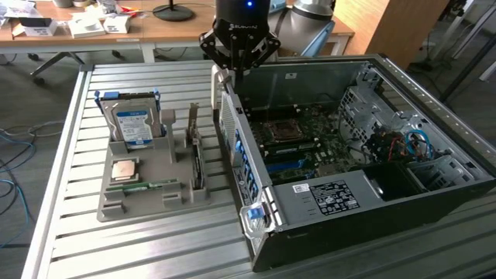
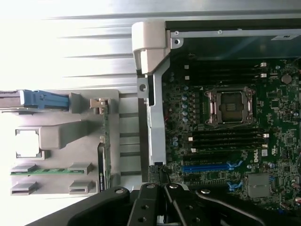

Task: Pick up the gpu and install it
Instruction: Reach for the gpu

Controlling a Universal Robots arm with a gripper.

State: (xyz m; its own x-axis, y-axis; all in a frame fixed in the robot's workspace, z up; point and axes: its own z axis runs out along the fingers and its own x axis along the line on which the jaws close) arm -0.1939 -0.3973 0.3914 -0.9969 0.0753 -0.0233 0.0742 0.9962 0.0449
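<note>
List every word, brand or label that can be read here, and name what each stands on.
"ROBOTIQ": white lettering on the black body of the tool.
"DELL": white, turned sideways, on the motherboard.
Too small to read: the print on the white sticker on the computer case.
Too small to read: the hard drive label.
</note>
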